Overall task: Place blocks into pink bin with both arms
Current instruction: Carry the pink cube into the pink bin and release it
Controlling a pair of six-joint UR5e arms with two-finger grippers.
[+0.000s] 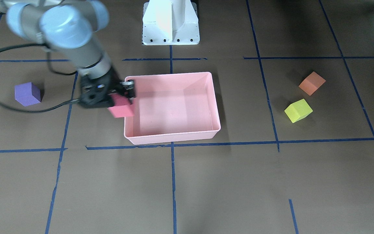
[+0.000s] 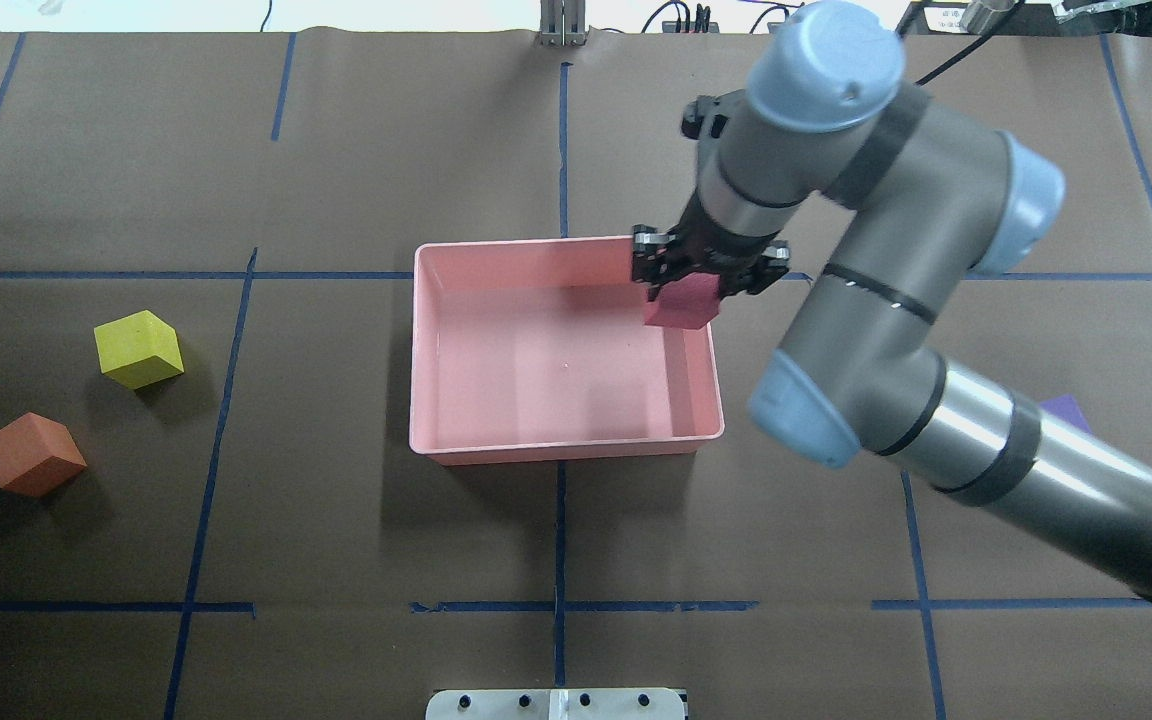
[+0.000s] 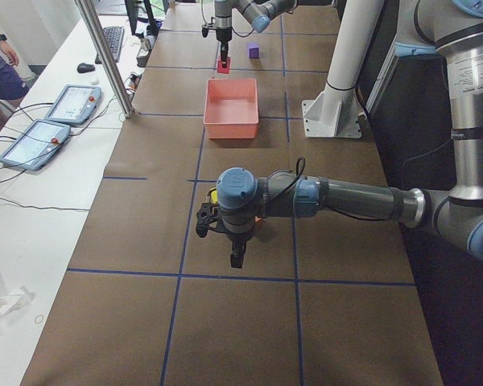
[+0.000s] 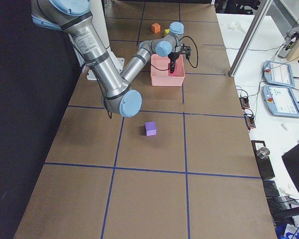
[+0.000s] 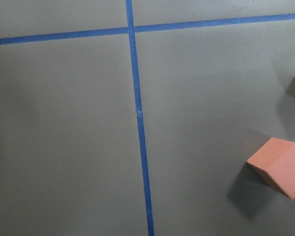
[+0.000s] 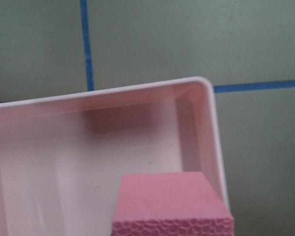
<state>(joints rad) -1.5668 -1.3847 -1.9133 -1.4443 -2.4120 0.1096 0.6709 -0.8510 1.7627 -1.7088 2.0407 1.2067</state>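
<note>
The right hand is clamped on the red-pink block, holding it above the 2 o'clock corner of the pink bin as the overhead view lays it out. The wrist joint hides most of the fingers there. In the right wrist view none of them show, and the block is cut off by the bottom edge. Whether the block hangs fully inside the rim or partly over it is hard to judge.

The purple block sits on the bench at about 4 o'clock from the bin. From overhead the right arm's forearm covers all but one corner of it.

The yellow-green block lies at 9 o'clock and the orange block at 8 o'clock, close together and well apart from the bin. The left wrist view crops both at its right edge.

The left hand appears only in the left side view, pointing down. I cannot tell whether it is open or closed.
</note>
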